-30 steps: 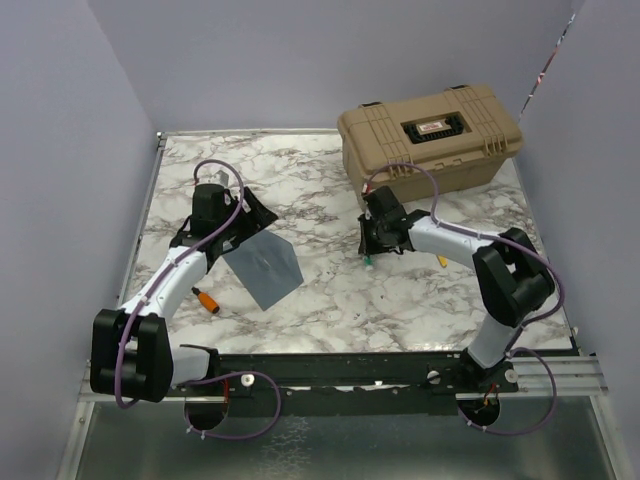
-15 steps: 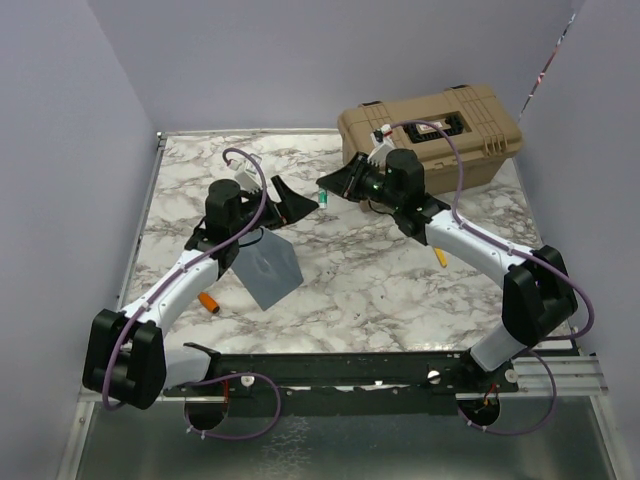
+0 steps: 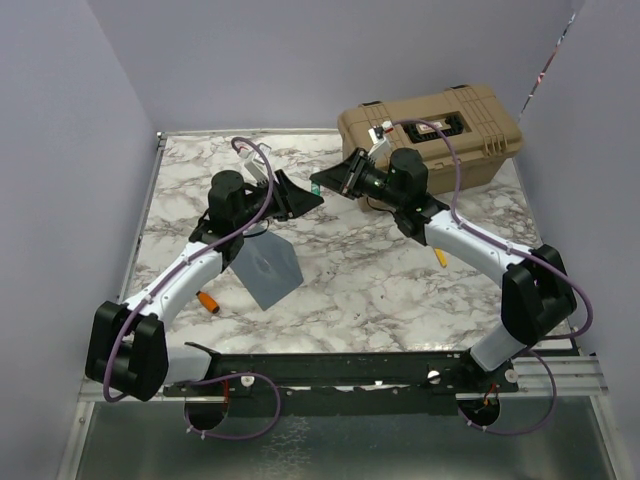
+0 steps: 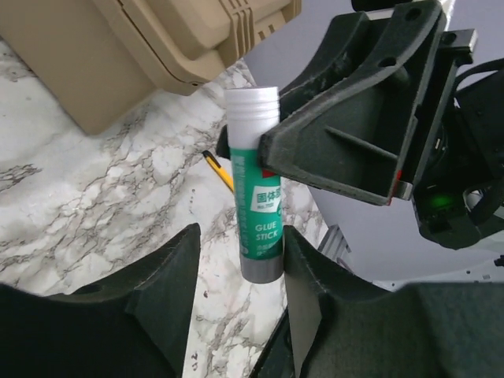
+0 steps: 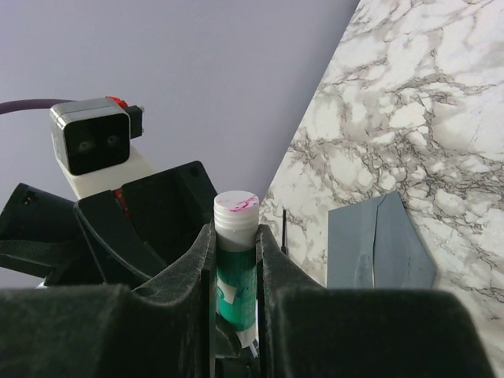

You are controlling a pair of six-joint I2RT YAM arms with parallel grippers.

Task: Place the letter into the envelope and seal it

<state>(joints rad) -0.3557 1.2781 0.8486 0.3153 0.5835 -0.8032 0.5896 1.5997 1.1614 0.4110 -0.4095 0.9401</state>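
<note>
**On the marble, left of centre: envelope flat, glue stick held up between both grippers**

On the marble table [image 3: 330, 290], we see the envelope [image 3: 265, 268] lying flat and turned at an angle, left of centre and nearer the arm bases than either gripper. Nothing grips it, and the left forearm passes just beside its far-left edge. We cannot tell how its flap lies.

Beyond the envelope, raised off the table, the two grippers meet tip to tip. The right gripper [image 5: 235, 244] pinches a green-and-white glue stick [image 4: 256, 205] between its pads, white capped end sticking out past the fingertips. The left gripper [image 3: 298, 196] faces it with fingers [image 4: 169, 291] spread. The stick's grey end sits between them, with a clear gap on one side and close to or touching the other finger, we cannot tell which.

Behind the right gripper a tan hard case [image 3: 430, 135] stands shut at the far right. A yellow pencil-like item [image 3: 441, 258] lies by the right forearm, and an orange-handled tool [image 3: 207, 300] lies near the left arm.
</note>
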